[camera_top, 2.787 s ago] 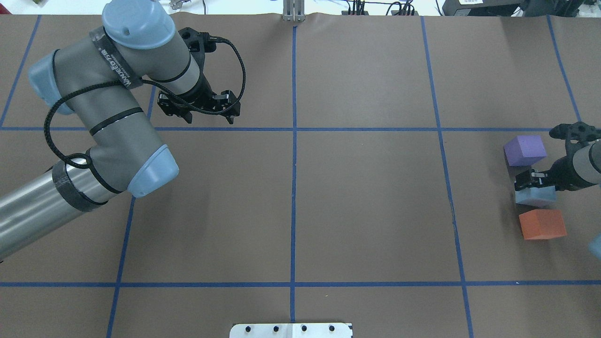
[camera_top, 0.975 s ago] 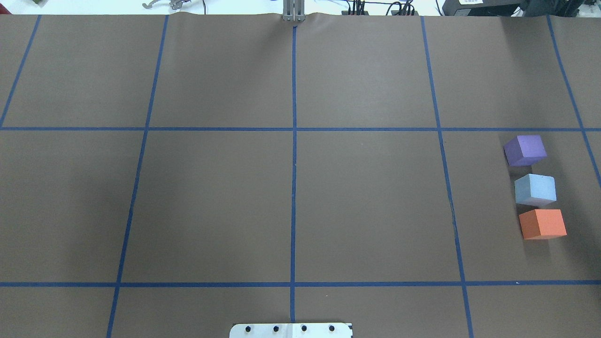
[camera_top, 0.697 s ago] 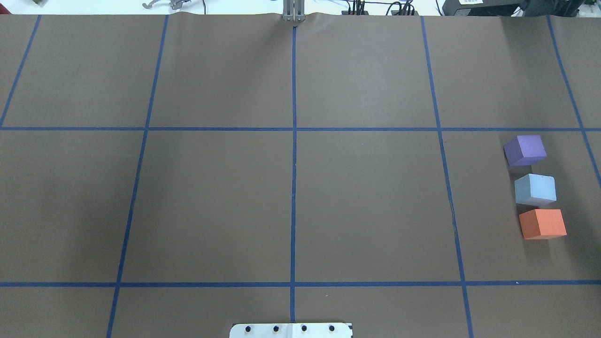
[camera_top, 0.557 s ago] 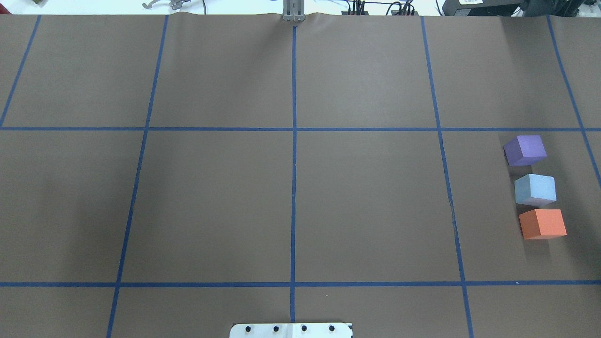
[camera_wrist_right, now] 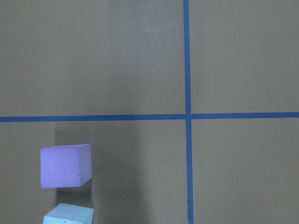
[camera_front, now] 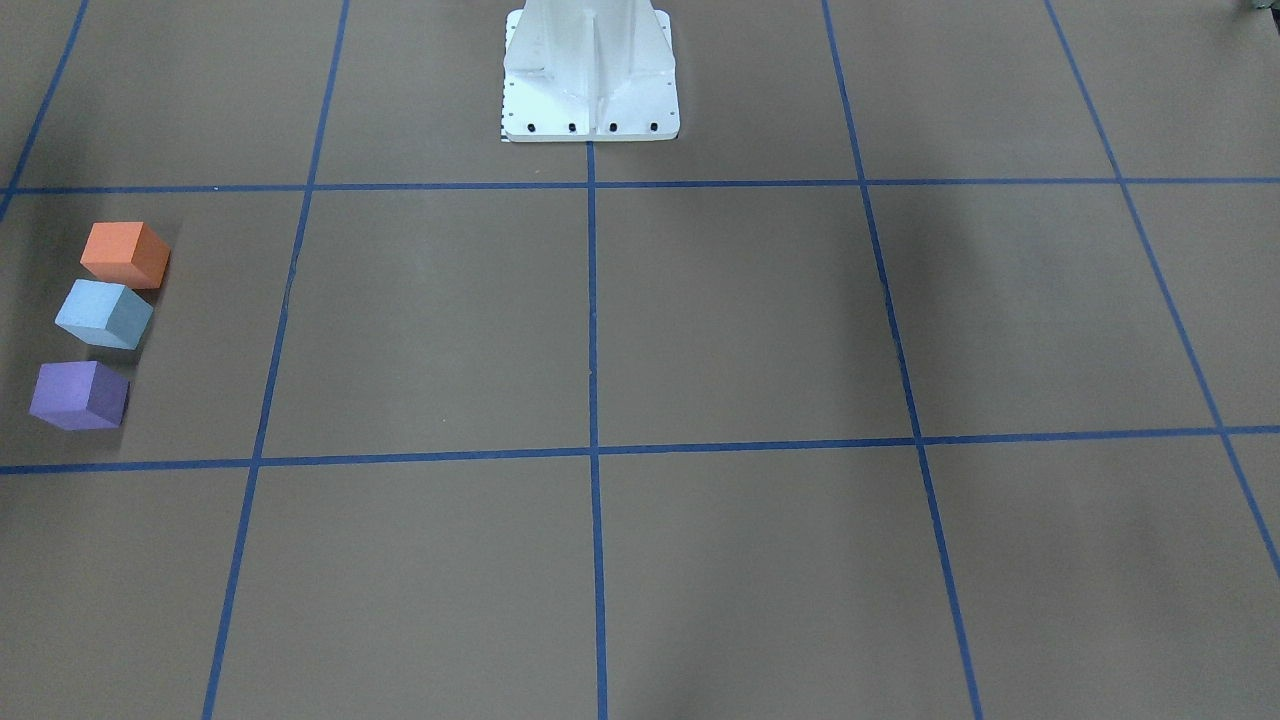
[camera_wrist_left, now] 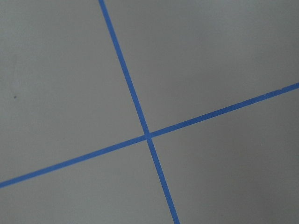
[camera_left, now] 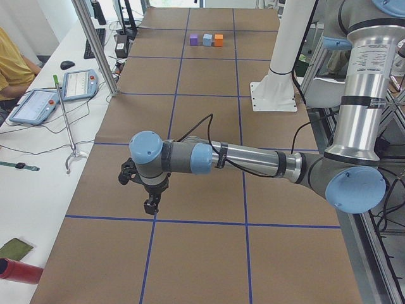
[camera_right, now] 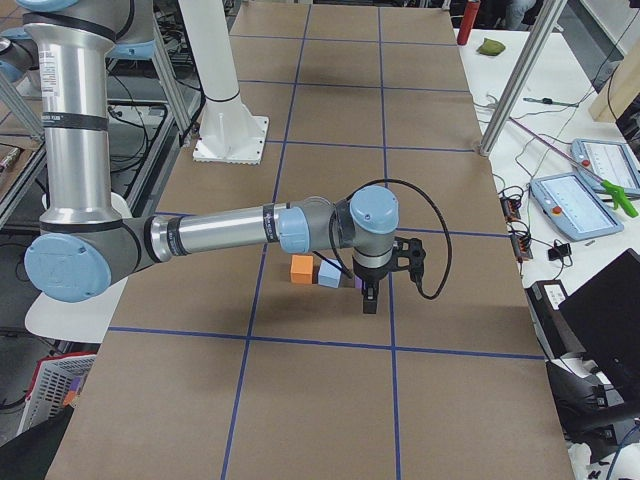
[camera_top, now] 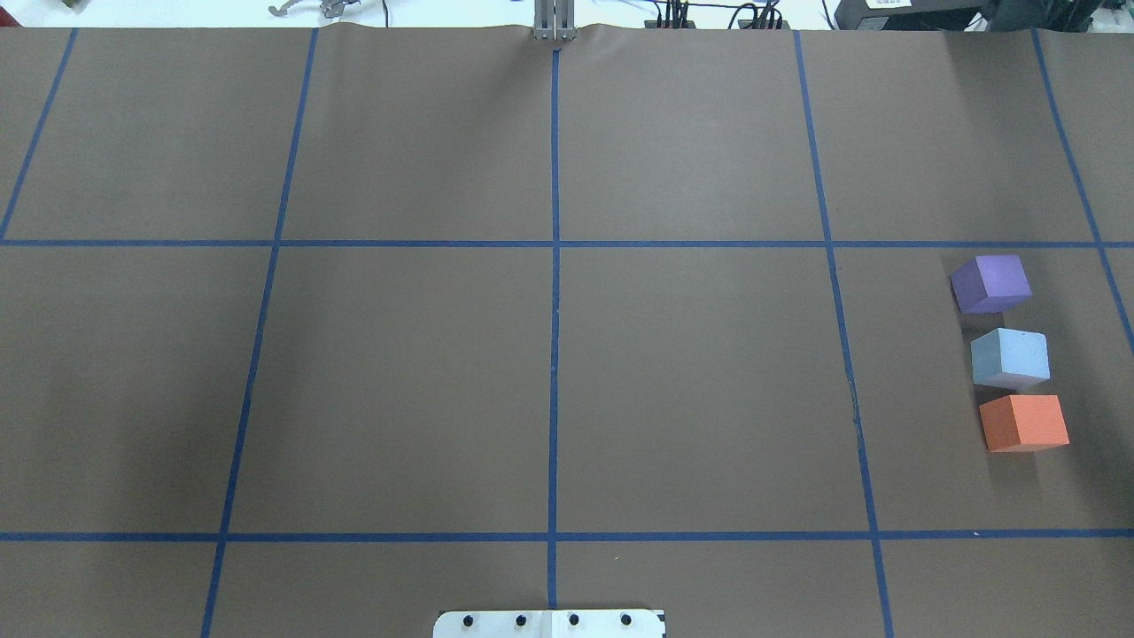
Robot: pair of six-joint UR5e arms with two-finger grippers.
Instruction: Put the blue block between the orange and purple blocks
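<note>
The light blue block [camera_top: 1010, 357] sits on the table between the purple block [camera_top: 992, 282] and the orange block [camera_top: 1025, 422], in a row at the right. The front-facing view shows the same row: orange [camera_front: 125, 253], blue [camera_front: 103, 312], purple [camera_front: 78, 394]. The right wrist view shows the purple block [camera_wrist_right: 65, 165] and the blue block's top [camera_wrist_right: 69, 215]. My right gripper [camera_right: 369, 303] hangs above the table beside the purple block, touching nothing. My left gripper [camera_left: 151, 206] hangs over bare table far from the blocks. The left one is open; I cannot tell whether the right one is open or shut.
Blue tape lines [camera_top: 555, 266] divide the brown table into squares. The white robot base plate [camera_front: 590, 100] stands at the robot's edge. In the exterior left view, a metal post [camera_left: 95, 47], tablets [camera_left: 79, 84] and an operator [camera_left: 12, 69] are beside the table.
2.8 s ago both arms showed in the overhead view, the right gripper at the blue block. Since 1.0 s ago both arms are out of that view and the blocks have not moved.
</note>
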